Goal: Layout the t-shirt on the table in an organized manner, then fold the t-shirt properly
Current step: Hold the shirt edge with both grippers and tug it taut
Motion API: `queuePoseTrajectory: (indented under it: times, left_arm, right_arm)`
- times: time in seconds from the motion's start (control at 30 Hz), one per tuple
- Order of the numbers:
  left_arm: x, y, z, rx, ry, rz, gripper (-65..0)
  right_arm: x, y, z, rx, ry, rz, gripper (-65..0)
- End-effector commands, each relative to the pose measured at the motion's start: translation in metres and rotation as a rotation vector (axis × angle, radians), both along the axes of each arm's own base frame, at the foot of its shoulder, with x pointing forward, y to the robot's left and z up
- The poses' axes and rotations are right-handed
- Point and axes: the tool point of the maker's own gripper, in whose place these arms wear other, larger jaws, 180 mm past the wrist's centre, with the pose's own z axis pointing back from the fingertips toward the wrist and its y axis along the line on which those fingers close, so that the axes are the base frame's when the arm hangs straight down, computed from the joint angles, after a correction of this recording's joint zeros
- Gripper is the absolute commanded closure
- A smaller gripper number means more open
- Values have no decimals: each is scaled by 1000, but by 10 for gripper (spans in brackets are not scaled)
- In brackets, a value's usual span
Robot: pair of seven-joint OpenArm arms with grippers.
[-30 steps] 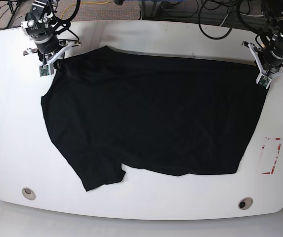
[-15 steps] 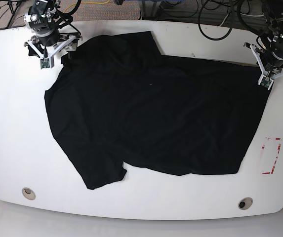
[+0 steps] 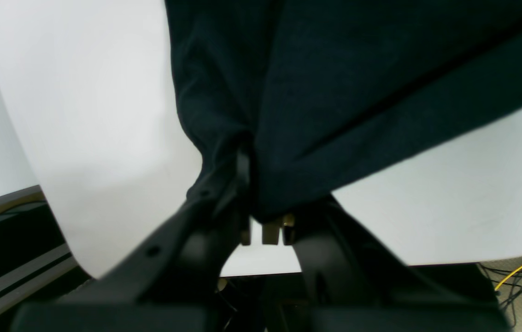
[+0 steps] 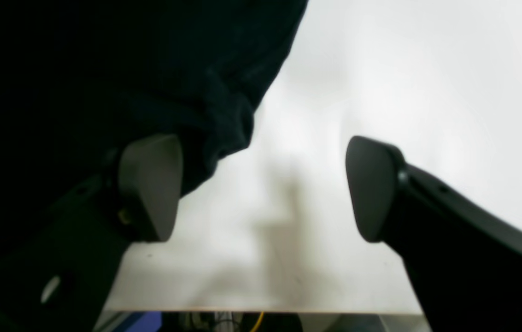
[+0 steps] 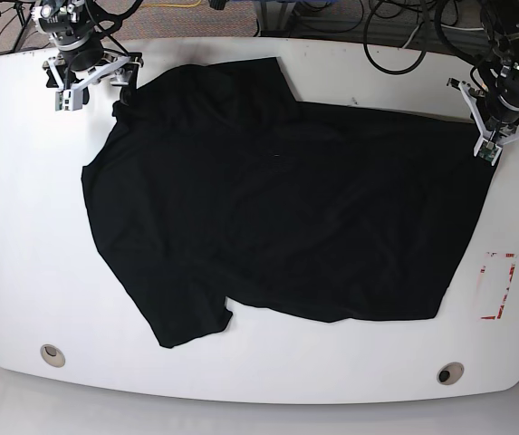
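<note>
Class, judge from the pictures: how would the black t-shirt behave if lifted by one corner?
The t-shirt would likely droop limply: it bunches into folds where the left gripper pinches it. It probably feels light, lying thin and flat on the table. Dragging may wrinkle it rather than slide it whole.

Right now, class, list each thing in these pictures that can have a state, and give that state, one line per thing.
t-shirt: spread across the table, mostly flat, unfolded, one corner pinched.
left gripper: shut on the t-shirt's corner.
right gripper: open, holding nothing, one finger beside the cloth edge.
table: bare white around the t-shirt.
tape rectangle: uncovered, beside the t-shirt.
</note>
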Motion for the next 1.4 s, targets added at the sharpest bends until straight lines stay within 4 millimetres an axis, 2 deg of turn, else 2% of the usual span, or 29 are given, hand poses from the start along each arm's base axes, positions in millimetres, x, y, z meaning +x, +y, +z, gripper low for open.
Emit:
queuePoseTrajectory:
  times: [0.0,0.23,0.6,0.83,0.93,1.03,1.23,1.27,1.37]
  left_arm:
    - [5,3,9,17,-30,-5,0]
    - [5,3,9,16,-29,-7,0]
    - [7,8,12,36,-29,-15,0]
    - [7,11,14,47,-28,-19,0]
    - [7,11,14,47,-28,-19,0]
    - [7,11,14,47,-28,-19,0]
    - [8,6,12,40,-23,-35,0]
    - [9,3,10,36,-20,-45,0]
    - [10,-2,8,31,-14,-62,0]
  right_arm:
    - [10,2,10,13,-50,6,-530]
    - [9,10,0,39,28,23,-530]
    - [-1,37,-32,251,55,-35,-530]
    - [-4,41,-35,278,65,-39,-515]
    - [-8,45,-38,289,88,-38,-455]
    - [-9,48,-40,295,97,-36,-330]
    - [-10,46,-40,286,101,-35,-22]
    - [-10,44,-40,278,103,-32,0]
    - [-13,31,-38,241,115,-19,-10]
